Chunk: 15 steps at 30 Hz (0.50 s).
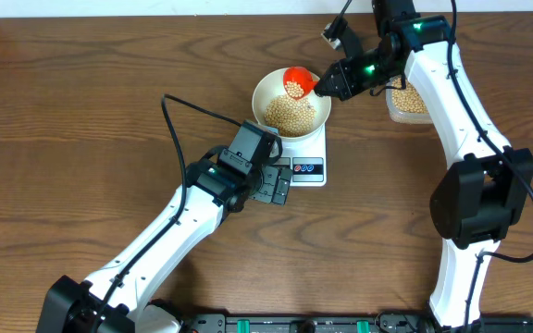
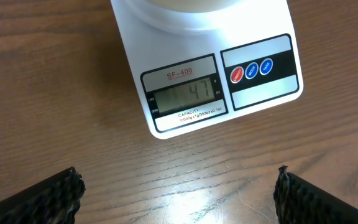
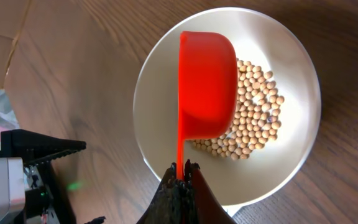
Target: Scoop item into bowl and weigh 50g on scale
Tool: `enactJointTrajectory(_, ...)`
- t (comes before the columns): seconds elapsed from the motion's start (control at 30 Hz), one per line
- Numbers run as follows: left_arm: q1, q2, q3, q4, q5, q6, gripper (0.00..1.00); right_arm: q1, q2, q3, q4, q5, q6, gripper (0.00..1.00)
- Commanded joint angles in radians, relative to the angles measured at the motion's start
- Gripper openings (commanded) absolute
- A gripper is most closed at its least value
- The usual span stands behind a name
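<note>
Operator: What's cut off or hidden?
Observer: The scale's (image 2: pixel 185 93) far end runs out of the left wrist view under the bowl (image 1: pixel 265 88). Its display reads 47. The right arm covers part of a clear tub (image 1: pixel 405 100).
Operator: Room to move?
Observer: The left gripper (image 1: pixel 278 184) is spread wide, just short of the scale's front edge, with bare table between its fingers. The right gripper (image 3: pixel 180 174) pinches the red scoop (image 3: pixel 207 81) by its handle.
Operator: Beans?
Observer: Small, round, tan beans (image 1: pixel 290 115) are heaped in the bowl ahead of the right gripper, and a few are in the scoop.

Beans (image 1: pixel 290 114) lie in the bowl (image 1: pixel 259 92) on the scale (image 1: pixel 308 170), scoop (image 1: pixel 297 80) above, tub (image 1: pixel 403 117) to its right.
</note>
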Motion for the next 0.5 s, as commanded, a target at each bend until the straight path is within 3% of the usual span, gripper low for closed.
enactJointTrajectory(0.0,0.003,-0.008,-0.008,0.001,-0.013,0.006,1.00,-0.002,-0.034,0.002,0.001,0.016,0.004,0.01)
enactJointTrajectory(0.47,0.003,-0.008,-0.008,0.001,-0.013,0.006,1.00,0.059,-0.034,0.002,-0.004,0.241,0.005,0.01)
